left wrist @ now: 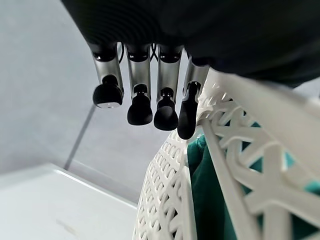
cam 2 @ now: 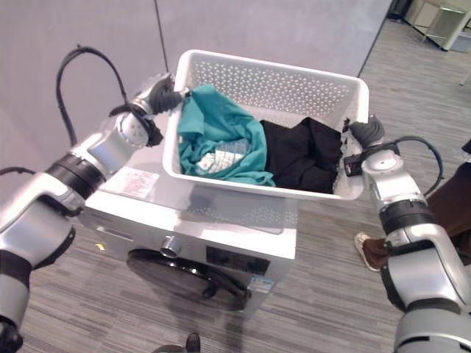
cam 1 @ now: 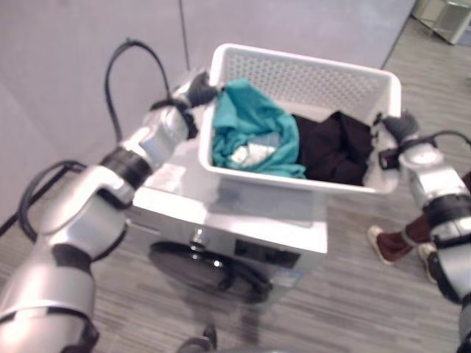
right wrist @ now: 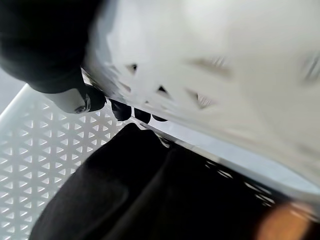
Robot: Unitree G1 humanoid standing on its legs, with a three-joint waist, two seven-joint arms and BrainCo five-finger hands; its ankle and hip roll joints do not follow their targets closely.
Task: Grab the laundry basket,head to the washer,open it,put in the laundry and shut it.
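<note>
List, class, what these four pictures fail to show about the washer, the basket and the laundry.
1. White front-loading washer: its lid surface under the white perforated plastic laundry basket is covered in both eye views.
2. Laundry beneath the teal cloth and black garment: hidden by them.
3. Right hand: in the right wrist view the blurred basket rim hides its grip.

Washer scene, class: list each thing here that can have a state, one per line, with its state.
Laundry basket: held over the washer top, loaded.
Washer door: shut.
Teal garment: crumpled in the basket.
Black garment: heaped in the basket.
Left hand: fingers curled on the basket rim.
Right hand: gripping the opposite rim.
</note>
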